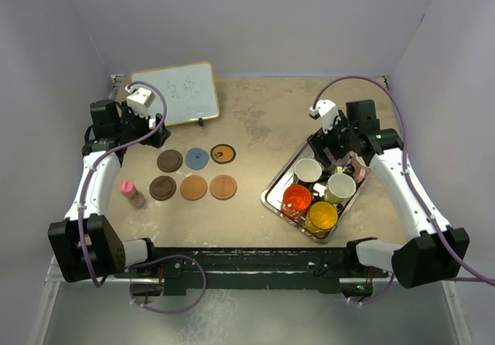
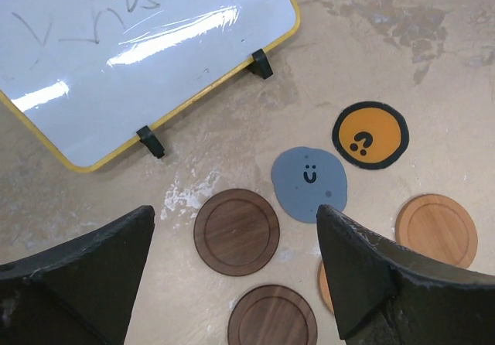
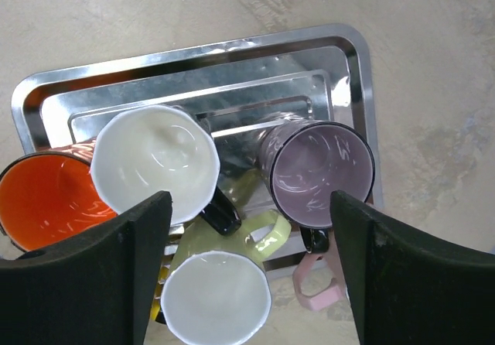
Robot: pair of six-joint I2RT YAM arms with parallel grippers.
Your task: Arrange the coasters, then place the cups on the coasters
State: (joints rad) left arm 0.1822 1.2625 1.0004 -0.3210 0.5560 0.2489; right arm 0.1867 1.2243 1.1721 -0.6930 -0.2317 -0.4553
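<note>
- The left gripper, its black jaws spread wide and grasping nothing, hovers over six thin round coasters. They lie flat on the left half of the mottled beige table, in two rows of three.
- Far row, from the left: a dark brown wooden coaster, a blue-grey coaster and an orange coaster with black rim.
- Near row, from the left: a second dark brown coaster, then a tan-orange coaster and another tan-orange coaster.
- The blue-grey coaster bears a tiny face of two dots over a curved mouth. The orange coaster with black rim carries a black question-mark curl with dots.
- A yellow-framed whiteboard on black feet stands beyond the rows. Its faint grey marker strokes cannot be read.
- A small pink bottle stands upright just left of the near row.
- The right gripper, jaws released and well apart, hangs above a shiny steel tray on the right side of the table. All the cups sit crowded on this tray.
- On the tray are a black mug with white inside, a smoky purple translucent mug, a red-orange translucent mug, a yellow-green mug with white inside and a yellow translucent mug.
- A pink mug handle shows below the purple mug; its body is hidden.
</note>
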